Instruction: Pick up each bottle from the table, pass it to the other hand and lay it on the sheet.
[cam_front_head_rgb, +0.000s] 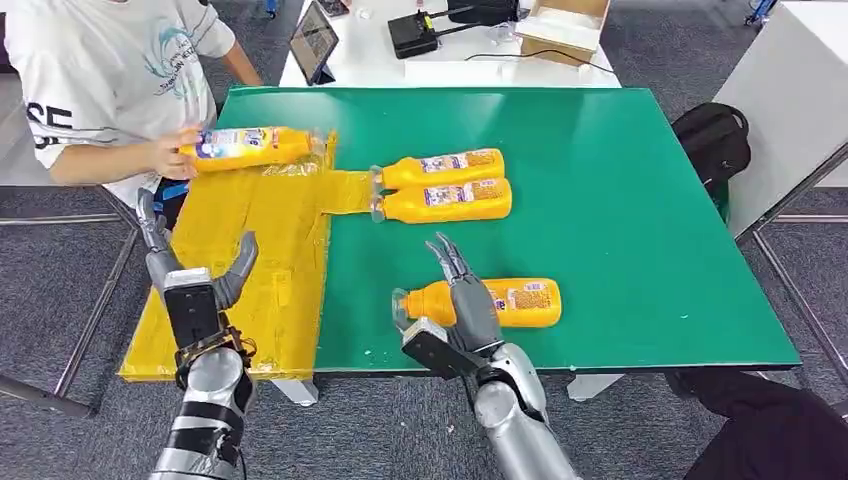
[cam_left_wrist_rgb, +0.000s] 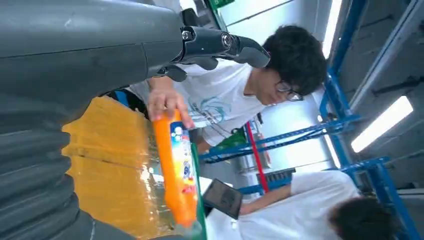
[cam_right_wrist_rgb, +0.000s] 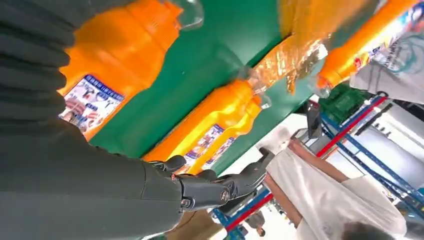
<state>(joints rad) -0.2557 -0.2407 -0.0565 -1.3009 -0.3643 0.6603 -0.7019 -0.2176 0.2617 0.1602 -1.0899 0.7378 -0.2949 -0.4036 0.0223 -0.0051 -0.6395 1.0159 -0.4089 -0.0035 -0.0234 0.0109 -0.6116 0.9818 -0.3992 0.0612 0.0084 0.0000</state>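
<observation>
I see orange bottles with blue, white and red labels; a yellow sheet at the left edge of my green table.

The left hand fills the near side, dark fingers extended and holding nothing. Beyond them a person's hand grips an orange bottle lying at the yellow sheet's edge — possibly still partly lifted. A tablet stands further off beside a second person.
</observation>
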